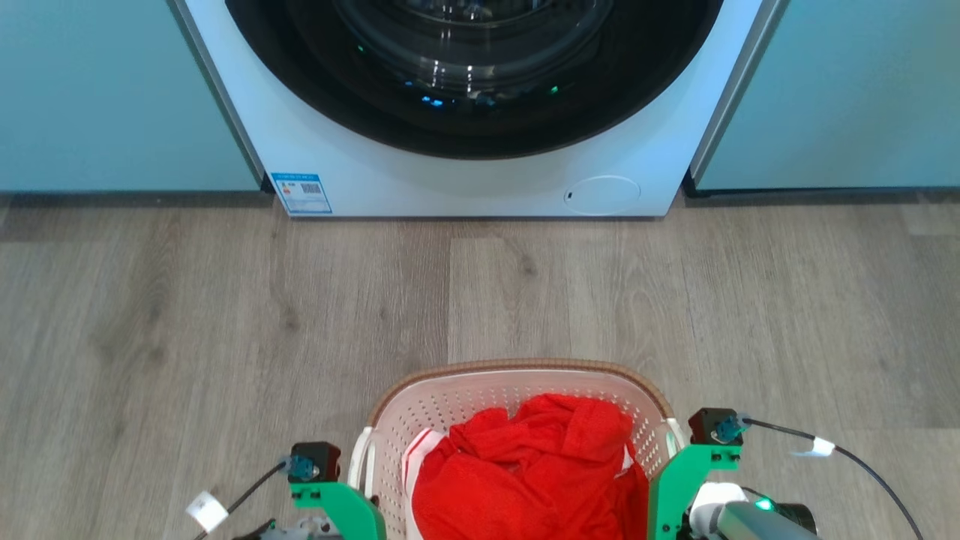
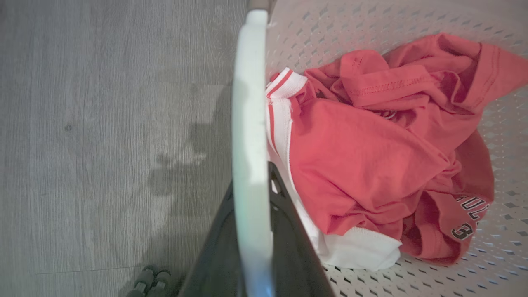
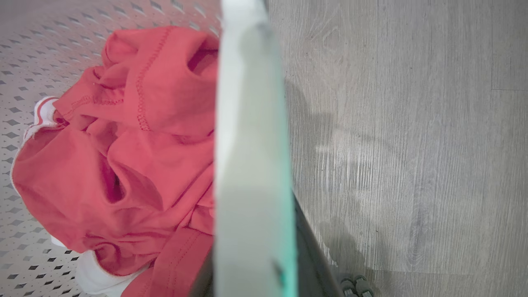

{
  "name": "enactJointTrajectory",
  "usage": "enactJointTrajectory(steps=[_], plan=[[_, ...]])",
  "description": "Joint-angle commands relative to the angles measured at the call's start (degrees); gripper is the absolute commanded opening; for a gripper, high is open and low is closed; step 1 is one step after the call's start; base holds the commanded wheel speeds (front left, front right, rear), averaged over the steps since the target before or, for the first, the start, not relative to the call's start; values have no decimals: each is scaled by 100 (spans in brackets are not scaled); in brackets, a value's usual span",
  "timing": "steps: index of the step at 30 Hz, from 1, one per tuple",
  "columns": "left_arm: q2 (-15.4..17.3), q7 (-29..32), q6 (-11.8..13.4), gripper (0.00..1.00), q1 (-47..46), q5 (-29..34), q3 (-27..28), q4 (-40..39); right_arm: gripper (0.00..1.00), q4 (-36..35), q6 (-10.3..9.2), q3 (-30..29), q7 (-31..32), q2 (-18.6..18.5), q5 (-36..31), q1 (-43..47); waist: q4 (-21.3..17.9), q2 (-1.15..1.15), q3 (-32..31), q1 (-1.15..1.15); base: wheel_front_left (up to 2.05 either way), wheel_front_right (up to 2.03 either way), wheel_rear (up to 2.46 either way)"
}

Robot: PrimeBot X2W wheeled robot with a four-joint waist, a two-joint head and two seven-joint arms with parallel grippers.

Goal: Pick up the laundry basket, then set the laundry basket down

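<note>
The laundry basket [image 1: 517, 369], white and perforated with a brown woven rim band, is at the bottom middle of the head view. A red garment [image 1: 525, 465] with white trim lies crumpled in it. My left gripper [image 1: 352, 491] is at its left side handle. In the left wrist view the dark fingers [image 2: 288, 231] are shut on either side of that white handle [image 2: 249, 123]. At the other side handle is my right gripper [image 1: 675, 480]. The right wrist view has the white handle [image 3: 251, 123] running up between its dark fingers [image 3: 307, 251].
A white front-loading washing machine [image 1: 480, 180] with a dark round door stands straight ahead. Teal cabinet fronts [image 1: 112, 90] flank it on both sides. Grey wood-look floor [image 1: 225, 315] lies between the machine and the basket. Cables [image 1: 862, 461] trail from both wrists.
</note>
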Motion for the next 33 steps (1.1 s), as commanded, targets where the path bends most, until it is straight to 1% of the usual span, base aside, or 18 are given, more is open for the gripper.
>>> enactJointTrajectory(steps=[1,11,20,33], plan=[[218,-135,34,0,-96,-23,112,71,0,2,33,95,-66,-54,32,95,-2,0,-49,1,0,0,0],[218,-236,25,0,35,-20,24,99,0,71,33,410,-29,-54,365,10,0,0,-173,1,0,0,0],[272,-167,-30,0,-34,-53,21,108,0,150,33,632,61,-54,653,-159,-12,0,-229,1,0,0,0],[377,-103,-95,0,-170,-90,20,111,0,231,33,853,-38,-54,861,-230,-28,0,-188,1,0,0,0]])
